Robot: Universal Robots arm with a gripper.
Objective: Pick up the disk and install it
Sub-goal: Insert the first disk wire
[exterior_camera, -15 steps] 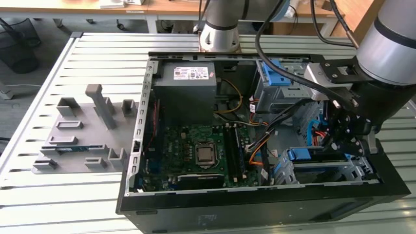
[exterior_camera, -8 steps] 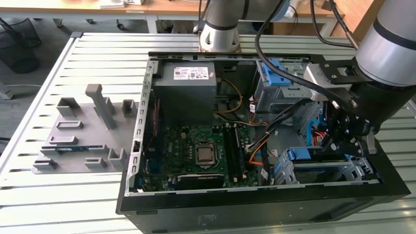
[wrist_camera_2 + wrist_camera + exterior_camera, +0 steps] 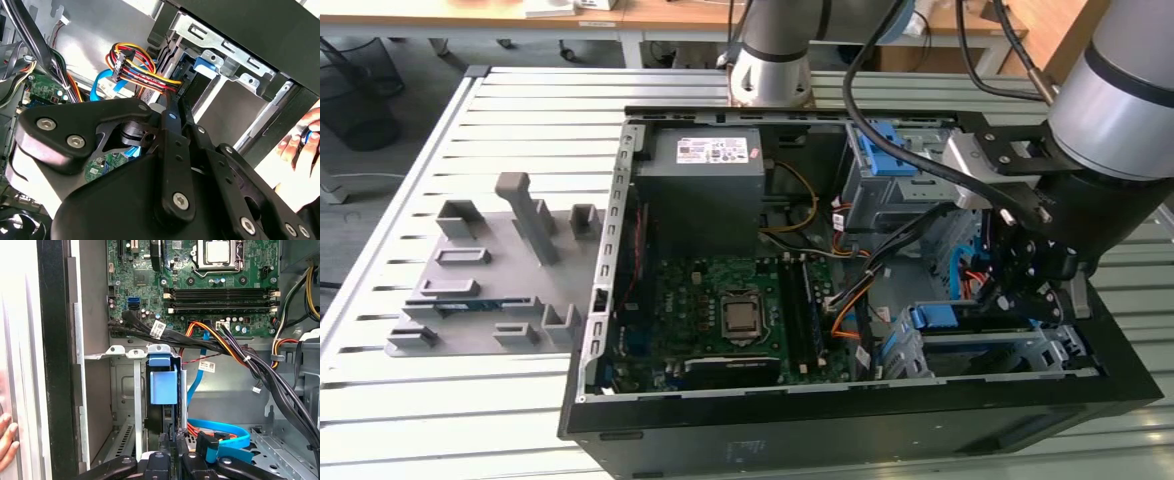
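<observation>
Looking across from the exterior view's left, the grey fixture plate (image 3: 487, 285) on the slatted table (image 3: 400, 180) holds only a thin circuit board among its own moulded blocks and slots; no drive lies there, so the pick-up looks done. Next comes the open computer case (image 3: 854, 415). Inside it sit the grey power supply (image 3: 707, 180) at the far end, the green motherboard (image 3: 734, 315) nearer, and a blue-tabbed upper drive cage (image 3: 894, 165) further right.

At the case's right end the gripper (image 3: 1034, 290) is down at the lower metal drive bay (image 3: 994, 350). In the first wrist view the disk (image 3: 163, 390) stands on edge in that bay's slot (image 3: 127, 354), its blue carrier tab toward the camera, with the gripper (image 3: 172, 455) just below it. The linkages crowd the slot, so I cannot tell whether the jaws are clamped on the disk or parted. I judge the install well along, the drive mostly seated, though not surely home. A loose blue data cable (image 3: 220, 432) lies on the case floor beside it.

A person's hand (image 3: 302, 137) rests outside the case wall.
</observation>
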